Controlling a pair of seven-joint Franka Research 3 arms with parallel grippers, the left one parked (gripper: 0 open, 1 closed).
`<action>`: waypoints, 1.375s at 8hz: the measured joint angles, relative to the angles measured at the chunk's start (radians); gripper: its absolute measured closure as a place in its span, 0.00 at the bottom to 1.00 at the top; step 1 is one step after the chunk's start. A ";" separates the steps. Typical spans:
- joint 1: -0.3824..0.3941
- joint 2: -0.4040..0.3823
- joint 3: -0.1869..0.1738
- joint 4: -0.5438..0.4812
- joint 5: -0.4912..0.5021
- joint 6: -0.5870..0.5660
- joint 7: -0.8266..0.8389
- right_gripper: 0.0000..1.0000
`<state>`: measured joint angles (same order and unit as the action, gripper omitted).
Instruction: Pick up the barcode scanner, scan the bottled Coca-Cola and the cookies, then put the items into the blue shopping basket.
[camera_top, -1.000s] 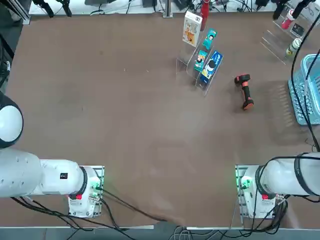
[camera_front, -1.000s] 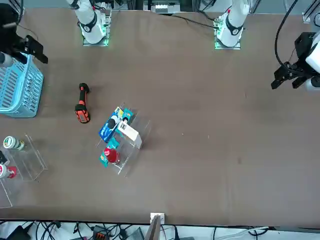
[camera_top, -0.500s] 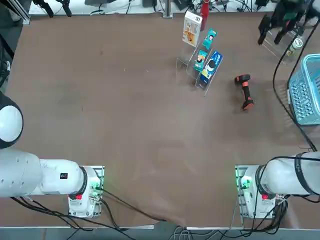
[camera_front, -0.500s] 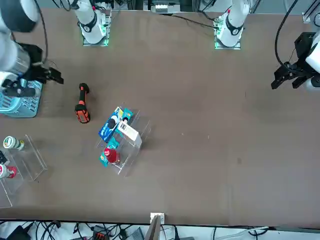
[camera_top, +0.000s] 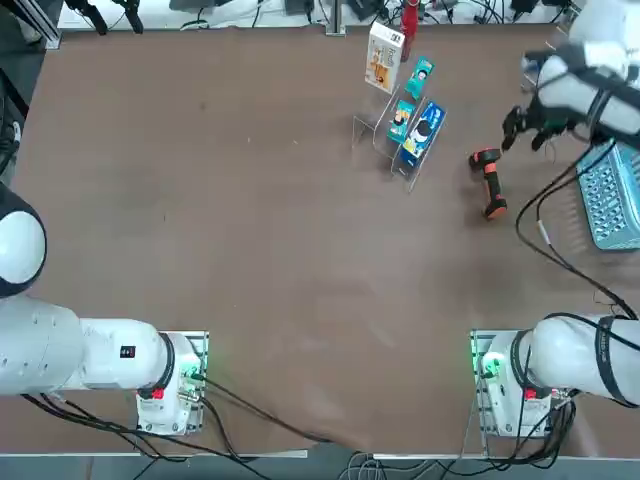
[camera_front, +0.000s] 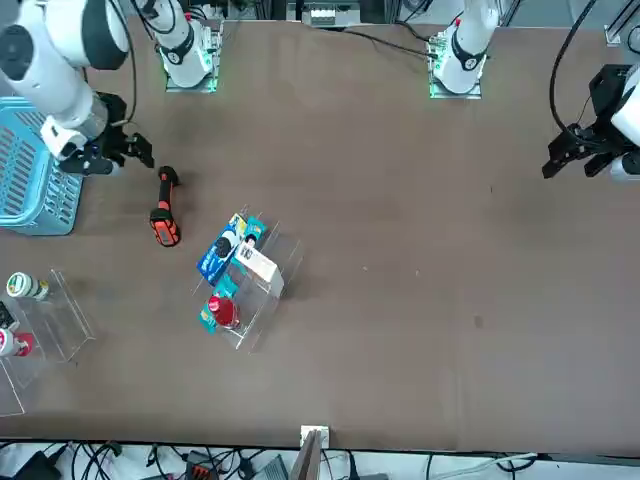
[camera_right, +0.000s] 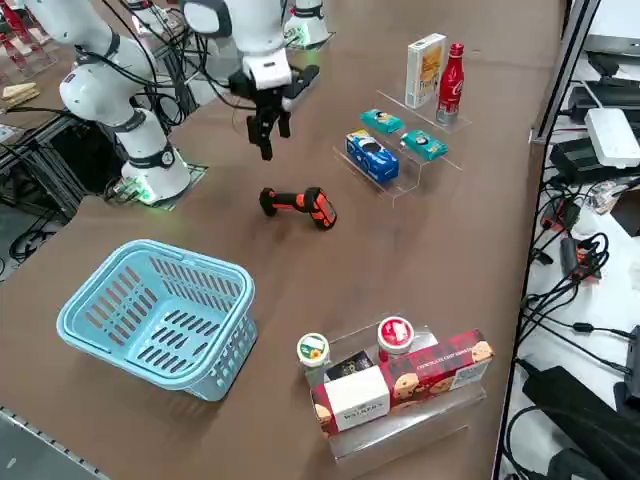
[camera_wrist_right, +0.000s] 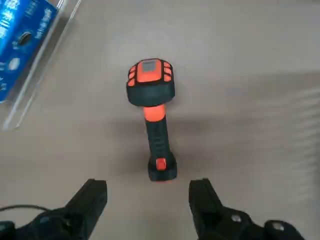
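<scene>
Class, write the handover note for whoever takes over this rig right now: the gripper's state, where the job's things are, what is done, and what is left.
Right gripper: open, empty, above the table near the scanner.
Scanner: lying on the table, not picked up, between the basket and the Coca-Cola's rack.
Coca-Cola: upright at the rack's far end, beside the white-orange cookies box.
Blue basket: at the robot's right, neither item in it.
Done: neither item is in the basket; the scanner is not yet grasped.
Left: grasp the scanner, scan both items, put them into the basket.
</scene>
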<state>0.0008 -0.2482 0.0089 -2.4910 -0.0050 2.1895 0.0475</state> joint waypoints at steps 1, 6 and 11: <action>-0.002 0.012 0.000 -0.065 0.000 0.103 0.000 0.00; -0.041 0.191 -0.001 -0.124 0.000 0.388 -0.007 0.00; -0.038 0.308 0.000 -0.125 0.000 0.522 -0.010 0.00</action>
<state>-0.0376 0.0597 0.0090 -2.6157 -0.0049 2.7118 0.0379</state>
